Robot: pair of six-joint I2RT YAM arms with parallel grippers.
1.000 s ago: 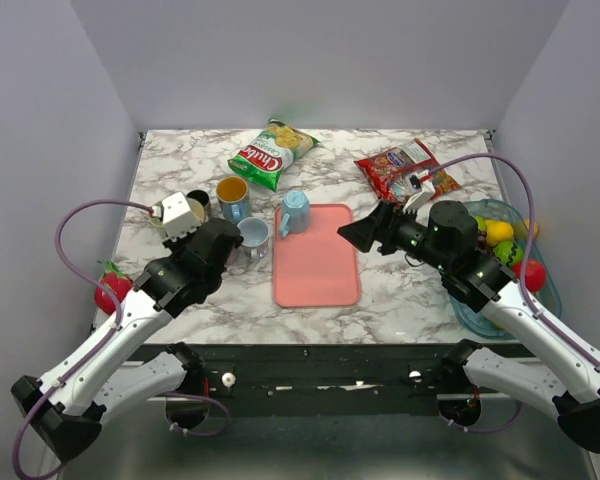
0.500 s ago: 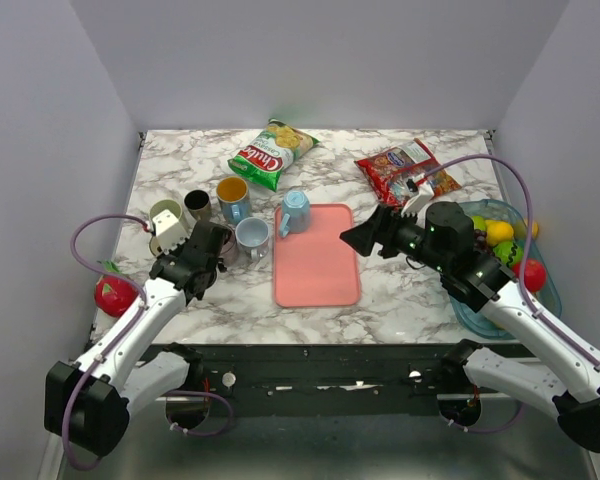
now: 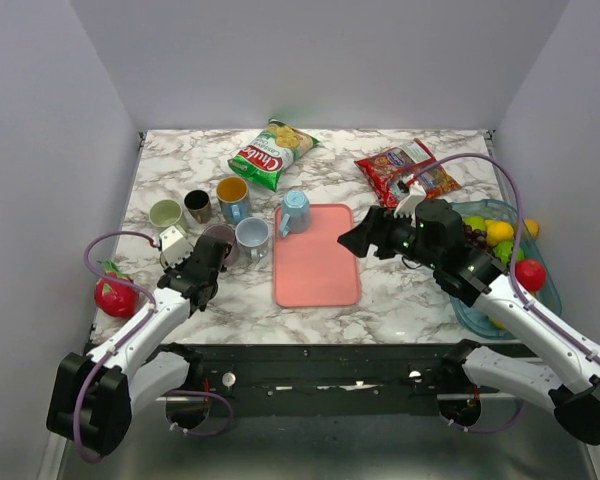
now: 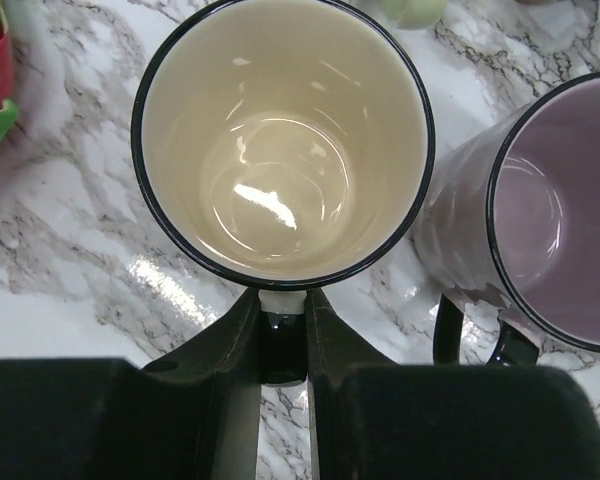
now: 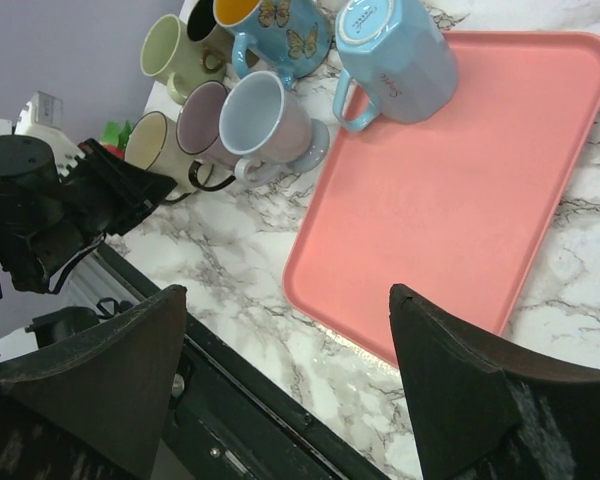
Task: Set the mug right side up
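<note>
A light blue mug (image 3: 294,212) stands upside down, base up, on the far left corner of the pink tray (image 3: 316,265); it also shows in the right wrist view (image 5: 390,55). My left gripper (image 4: 280,305) is shut on the handle of an upright cream mug (image 4: 280,140) with a black rim, left of the tray. From above, that gripper (image 3: 205,258) covers most of the mug. My right gripper (image 5: 285,300) is open and empty above the tray's right side (image 3: 352,238), apart from the blue mug.
Several upright mugs cluster left of the tray: purple (image 4: 550,210), pale blue (image 3: 253,235), butterfly blue (image 3: 233,195), black (image 3: 197,205), pale green (image 3: 166,213). A green chip bag (image 3: 272,150) and red snack bag (image 3: 405,168) lie at the back. A fruit basket (image 3: 540,300) stands on the right.
My left arm has drawn back toward the near left and lowered, keeping its hold on the cream mug. My right gripper has barely shifted.
</note>
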